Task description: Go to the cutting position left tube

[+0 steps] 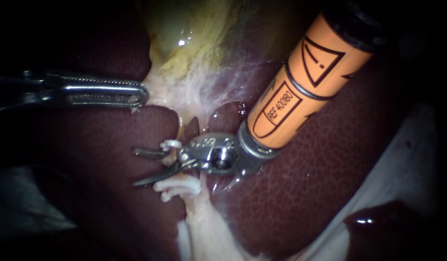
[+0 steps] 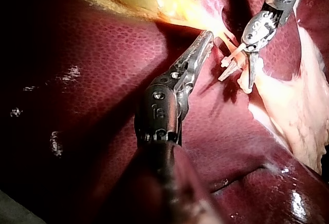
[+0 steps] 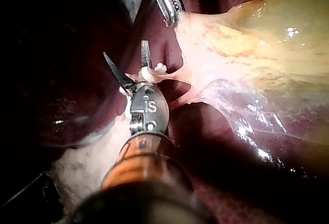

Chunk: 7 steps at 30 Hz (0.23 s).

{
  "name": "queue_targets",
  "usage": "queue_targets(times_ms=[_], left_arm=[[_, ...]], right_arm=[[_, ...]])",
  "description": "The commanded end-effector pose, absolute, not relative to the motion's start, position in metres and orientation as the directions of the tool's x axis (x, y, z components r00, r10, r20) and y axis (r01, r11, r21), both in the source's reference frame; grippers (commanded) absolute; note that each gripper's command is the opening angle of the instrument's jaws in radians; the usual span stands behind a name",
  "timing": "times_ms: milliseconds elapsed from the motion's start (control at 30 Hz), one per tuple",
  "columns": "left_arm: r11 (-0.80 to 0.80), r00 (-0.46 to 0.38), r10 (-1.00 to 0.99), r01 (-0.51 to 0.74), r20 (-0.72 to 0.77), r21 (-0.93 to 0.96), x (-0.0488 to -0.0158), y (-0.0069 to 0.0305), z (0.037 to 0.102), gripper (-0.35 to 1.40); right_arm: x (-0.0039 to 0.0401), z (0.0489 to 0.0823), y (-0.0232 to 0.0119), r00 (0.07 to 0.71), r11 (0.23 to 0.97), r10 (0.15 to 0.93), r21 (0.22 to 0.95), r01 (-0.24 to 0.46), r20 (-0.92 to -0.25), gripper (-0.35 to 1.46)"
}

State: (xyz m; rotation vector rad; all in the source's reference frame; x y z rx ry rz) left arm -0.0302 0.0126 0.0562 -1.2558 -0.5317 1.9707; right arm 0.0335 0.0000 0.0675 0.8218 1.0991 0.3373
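My right instrument (image 1: 135, 167), on an orange shaft from the upper right, ends in two thin blades that stand open. They straddle a pale tube (image 1: 174, 163) between a white clip (image 1: 171, 144) above and white clips (image 1: 177, 186) below. The right wrist view shows the same open blades (image 3: 125, 49) with the clipped tube (image 3: 154, 72) at their base. My left instrument (image 1: 141, 94) comes in from the left, its toothed jaws shut on the pale tissue at the narrow end of the gallbladder (image 1: 194, 38). In the left wrist view these jaws (image 2: 208, 35) pinch that tissue, and the blades (image 2: 235, 82) lie just beyond.
Dark red liver (image 1: 330, 169) lies under and around everything. Pale fatty tissue (image 1: 209, 227) runs down from the tube. A white sheet (image 1: 402, 164) shows at the lower right edge.
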Motion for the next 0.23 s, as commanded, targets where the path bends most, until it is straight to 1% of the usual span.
queue_targets(times_ms=[33, 233], left_arm=[[-0.650, -0.259, 0.759, -0.356, -0.597, -0.672, -0.0301, 0.0126, 0.0562, -0.35], [-0.650, -0.259, 0.759, -0.356, -0.597, -0.672, -0.0302, 0.0126, 0.0563, -0.35]], right_arm=[[0.0335, 0.0675, 0.0000, 0.443, 0.666, 0.617, 0.731, 0.145, -0.650, 1.42], [0.0335, 0.0677, -0.0001, 0.443, 0.667, 0.617, 0.731, 0.145, -0.651, 1.42]])
